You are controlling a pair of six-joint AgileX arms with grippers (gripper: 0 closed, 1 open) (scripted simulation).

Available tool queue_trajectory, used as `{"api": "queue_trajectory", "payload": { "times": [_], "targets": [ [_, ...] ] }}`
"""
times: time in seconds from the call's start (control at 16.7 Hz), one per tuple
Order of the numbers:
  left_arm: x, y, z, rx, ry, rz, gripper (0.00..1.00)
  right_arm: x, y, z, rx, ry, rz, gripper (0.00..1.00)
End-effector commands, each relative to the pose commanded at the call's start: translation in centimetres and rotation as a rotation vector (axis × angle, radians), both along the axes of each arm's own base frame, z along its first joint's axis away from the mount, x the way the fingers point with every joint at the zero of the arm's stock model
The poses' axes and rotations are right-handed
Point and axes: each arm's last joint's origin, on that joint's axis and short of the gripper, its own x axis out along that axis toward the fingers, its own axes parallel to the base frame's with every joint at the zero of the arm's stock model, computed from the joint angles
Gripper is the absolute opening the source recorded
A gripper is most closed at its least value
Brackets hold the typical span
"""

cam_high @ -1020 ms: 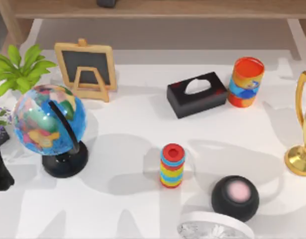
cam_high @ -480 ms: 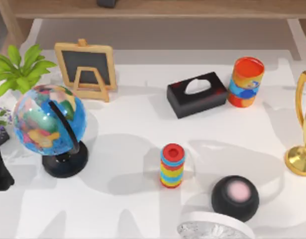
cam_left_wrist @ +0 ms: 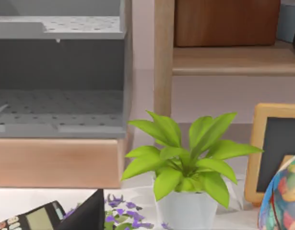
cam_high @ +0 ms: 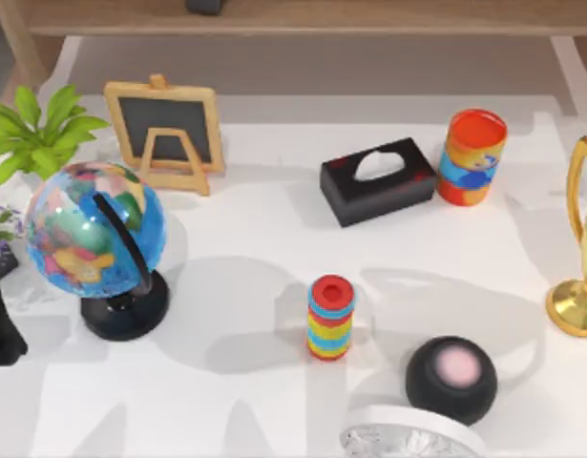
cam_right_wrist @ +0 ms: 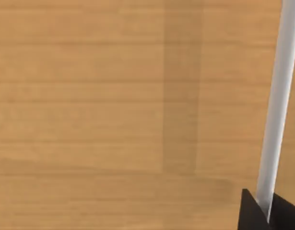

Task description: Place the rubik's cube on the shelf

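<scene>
I cannot tell either gripper's state; the shelf [cam_high: 303, 16] stands behind the tissue box [cam_high: 378, 179] for placing.

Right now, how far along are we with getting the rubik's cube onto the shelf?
Done: nothing I can confirm. The shelf carries a dark item that is cut off by the frame edge, so I can't identify it. In hand: the right wrist view faces the plank floor beside a thin grey pole, so that arm is not at the shelf. Left: verify that the cube rests on the plank, then pull back.
</scene>
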Motion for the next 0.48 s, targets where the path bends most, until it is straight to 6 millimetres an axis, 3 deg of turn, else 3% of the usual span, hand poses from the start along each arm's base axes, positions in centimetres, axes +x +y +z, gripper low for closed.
{"api": "queue_trajectory", "payload": {
  "times": [0.18,0.48],
  "targets": [
    [0.0,0.0,0.0,0.0,0.0,0.0,1.0,-1.2,-0.2,0.0,-0.002,-0.003,-0.003,0.0],
    [0.0,0.0,0.0,0.0,0.0,0.0,1.0,-5.7,0.0,-0.1,0.003,0.003,0.0,0.0]
  ]
}}
